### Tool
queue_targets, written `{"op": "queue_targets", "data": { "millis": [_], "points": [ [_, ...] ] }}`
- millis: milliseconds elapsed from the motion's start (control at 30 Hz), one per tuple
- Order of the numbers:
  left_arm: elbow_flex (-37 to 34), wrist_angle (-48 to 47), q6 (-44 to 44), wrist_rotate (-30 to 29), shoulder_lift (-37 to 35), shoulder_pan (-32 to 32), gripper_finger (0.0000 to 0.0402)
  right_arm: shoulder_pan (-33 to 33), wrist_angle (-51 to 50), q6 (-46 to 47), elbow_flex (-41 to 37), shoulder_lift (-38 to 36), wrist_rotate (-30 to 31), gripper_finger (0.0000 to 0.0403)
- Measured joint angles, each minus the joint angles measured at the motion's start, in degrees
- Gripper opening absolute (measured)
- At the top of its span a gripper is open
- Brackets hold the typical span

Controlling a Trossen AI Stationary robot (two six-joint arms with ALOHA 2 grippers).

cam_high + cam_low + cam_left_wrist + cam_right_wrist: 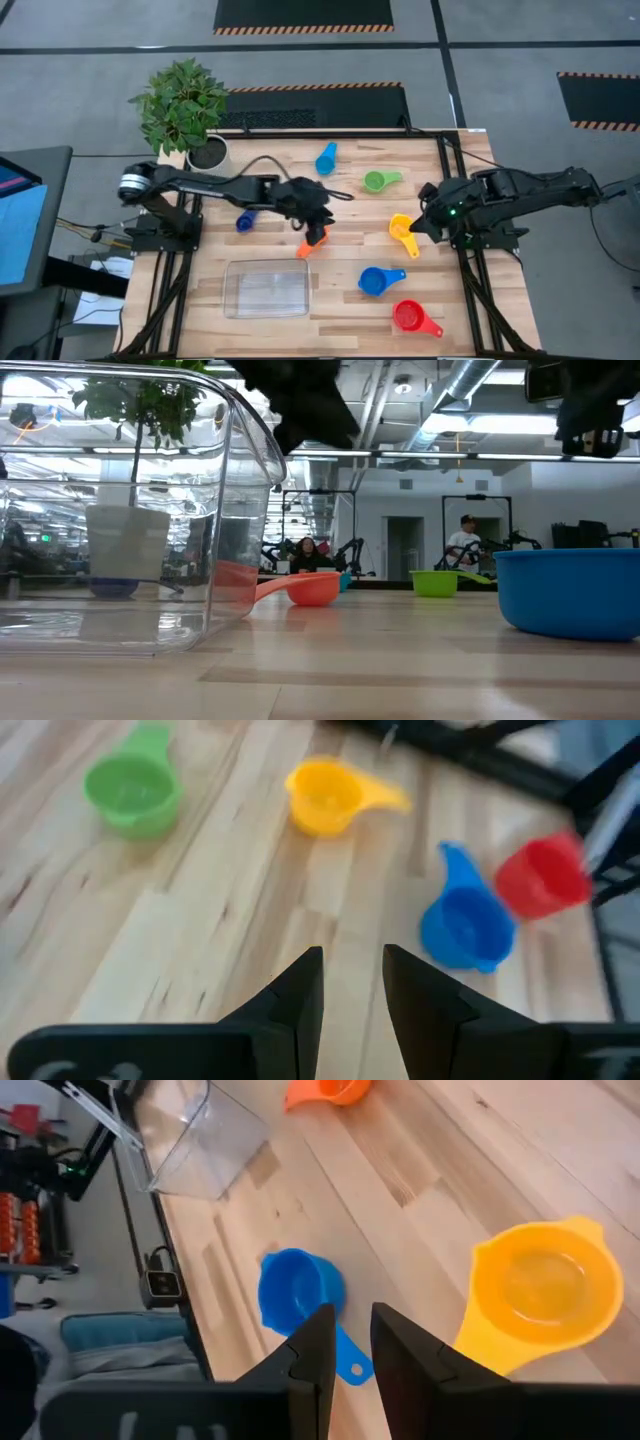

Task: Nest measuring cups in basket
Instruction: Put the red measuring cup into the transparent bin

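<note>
Measuring cups lie apart on the wooden table: light blue, green, yellow, blue, red, dark blue and orange. The clear basket stands near the front edge with nothing in it. My left gripper hovers over the table's middle, high above the orange cup, slanting down. Its fingers are a little apart with nothing between them. My right gripper hangs at the right, beside the yellow cup, narrowly open and holding nothing.
A potted plant in a white pot stands at the table's far left corner. A cable loops over the left arm. Bare wood lies between the basket and the blue cup. Beyond the table, people sit in the room.
</note>
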Motion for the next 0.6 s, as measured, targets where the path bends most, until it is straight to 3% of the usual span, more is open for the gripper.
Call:
{"op": "queue_targets", "data": {
  "millis": [267, 400, 600],
  "points": [
    [20.7, -14.8, 12.9, 5.4, 13.7, -1.3, 0.0094, 0.0, -8.9, 0.0, 0.0, 1.6, -0.4, 0.0093],
    [30.1, -16.4, 18.9, 7.1, 20.4, -3.4, 0.0094, 0.0, -16.4, 2.9, 0.0, 1.6, -0.3, 0.0093],
    [41.5, -19.4, 20.3, 7.0, 31.4, -5.5, 0.0094, 0.0, -21.5, 5.8, 0.0, 1.6, -0.3, 0.0093]
  ]
}}
